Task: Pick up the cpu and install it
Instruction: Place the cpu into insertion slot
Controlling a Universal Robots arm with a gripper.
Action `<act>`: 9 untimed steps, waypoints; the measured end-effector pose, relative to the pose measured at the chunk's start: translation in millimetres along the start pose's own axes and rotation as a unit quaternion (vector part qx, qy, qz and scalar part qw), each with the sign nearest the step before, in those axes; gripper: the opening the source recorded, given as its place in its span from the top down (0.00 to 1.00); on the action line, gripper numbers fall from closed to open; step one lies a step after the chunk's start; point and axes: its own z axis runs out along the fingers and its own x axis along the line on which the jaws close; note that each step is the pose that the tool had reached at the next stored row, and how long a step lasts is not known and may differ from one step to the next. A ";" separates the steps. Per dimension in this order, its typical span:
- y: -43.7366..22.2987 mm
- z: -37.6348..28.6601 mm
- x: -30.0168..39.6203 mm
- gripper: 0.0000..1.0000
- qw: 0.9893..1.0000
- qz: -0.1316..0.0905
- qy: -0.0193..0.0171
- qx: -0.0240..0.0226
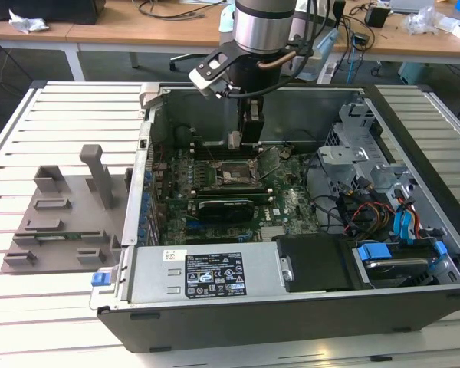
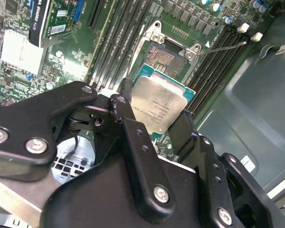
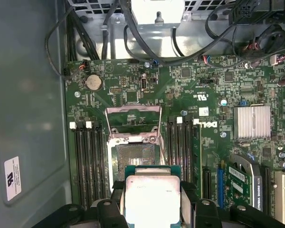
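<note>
1 of 2 steps done, judging by the scene: picked up, not yet installed. Grips the cpu [image 3: 152, 202] by 2 opposite edges in the claw [image 3: 152, 190], fingers [image 2: 125, 97] narrowed onto the chip. Hangs above the socket [image 3: 133, 159] and off to 1 side of it, the side away from the raised load plate [image 3: 133, 122], with no contact. Shows the socket bare and open in both wrist views, contact field exposed, nothing seated in it. Leaves, by that reading, the seating in the socket undone.

Lies roughly flat, parallel to the board [image 3: 199, 99] around the socket, silver plate up toward the wrist cameras, green rim just visible on the socket side. Looks near-square, so no marked long axis. Sits with edges about parallel to the socket's edges in the first wrist view. Cannot tell corner marks or notches.
</note>
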 end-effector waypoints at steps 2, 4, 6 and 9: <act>0.0 0.0 0.0 0.45 1.000 0.003 0.000 0.000; 0.0 0.0 0.0 0.45 1.000 0.006 0.000 0.000; 0.0 0.0 0.0 0.45 1.000 0.008 0.000 0.000; 0.0 0.1 0.0 0.45 1.000 0.013 0.000 0.000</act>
